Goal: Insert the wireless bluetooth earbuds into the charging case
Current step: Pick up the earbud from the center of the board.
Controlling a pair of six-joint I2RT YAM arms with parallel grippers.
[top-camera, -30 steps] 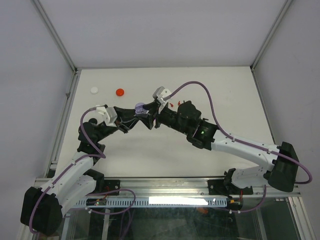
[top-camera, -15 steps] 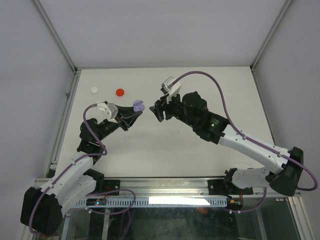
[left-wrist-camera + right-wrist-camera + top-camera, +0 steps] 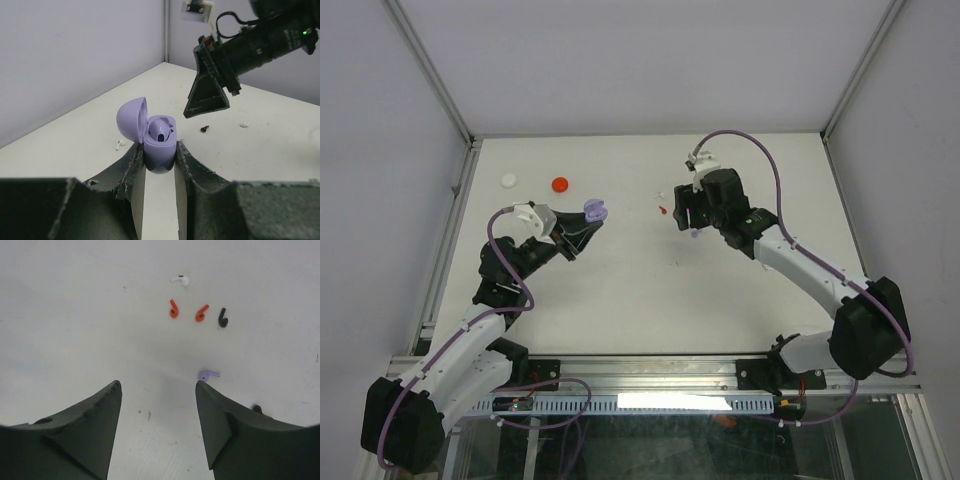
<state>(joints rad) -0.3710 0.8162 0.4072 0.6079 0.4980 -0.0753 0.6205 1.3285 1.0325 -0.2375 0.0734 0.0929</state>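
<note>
Pickup seems next: left jaws clench the open lavender case (image 3: pixel 160 156); released right jaws must shift toward three o'clock, straddling the lavender earbud (image 3: pixel 208 375).

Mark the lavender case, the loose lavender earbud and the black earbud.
lavender case (image 3: pixel 160 152), left wrist view, front of its base.
loose lavender earbud (image 3: pixel 207 375), right wrist view, its middle.
black earbud (image 3: pixel 223 319), right wrist view, its middle.

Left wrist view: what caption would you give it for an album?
Left claw grips an open lavender charging case, one earbud seated inside; right claw hovers beyond.
</note>
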